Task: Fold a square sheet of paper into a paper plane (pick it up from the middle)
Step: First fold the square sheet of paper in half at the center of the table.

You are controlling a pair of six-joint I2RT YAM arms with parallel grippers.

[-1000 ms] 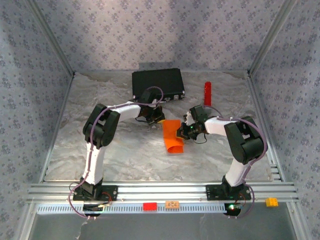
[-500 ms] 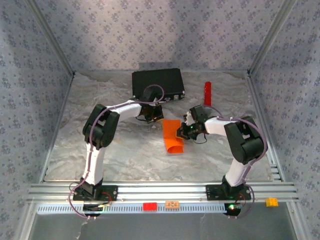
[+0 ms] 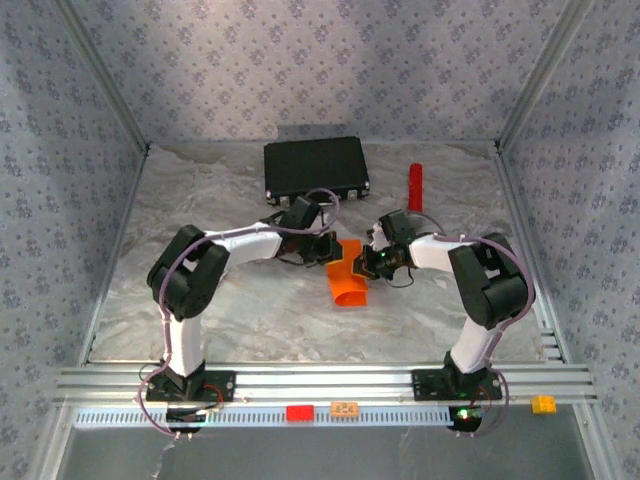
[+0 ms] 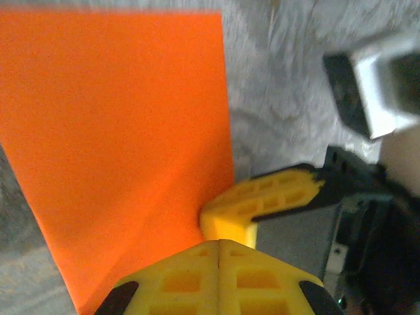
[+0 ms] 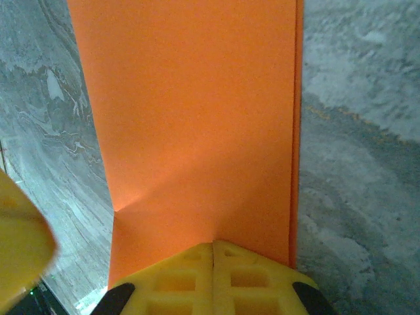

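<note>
The square sheet of paper (image 3: 346,282) is bright orange and lies folded double on the marbled cloth at mid-table, its near end curled up. My right gripper (image 3: 362,263) is shut at the sheet's right edge. In the right wrist view the paper (image 5: 197,118) spreads out from the closed tips (image 5: 213,244) with a small crease there. My left gripper (image 3: 328,250) is shut, with nothing between its fingers, at the sheet's upper left. In the left wrist view its tips (image 4: 218,241) move above the paper (image 4: 118,131), right beside the right gripper's yellow fingers (image 4: 269,197).
A black case (image 3: 316,167) lies at the back of the table. A long red bar lies to its right. Patterned walls close in three sides. Along the front rail (image 3: 320,382) sit small red (image 3: 299,412), orange (image 3: 345,408) and yellow (image 3: 543,404) bricks.
My left gripper has moved right and nearer, from beside the black case over the sheet's upper left part. The right gripper and the paper have stayed put.
</note>
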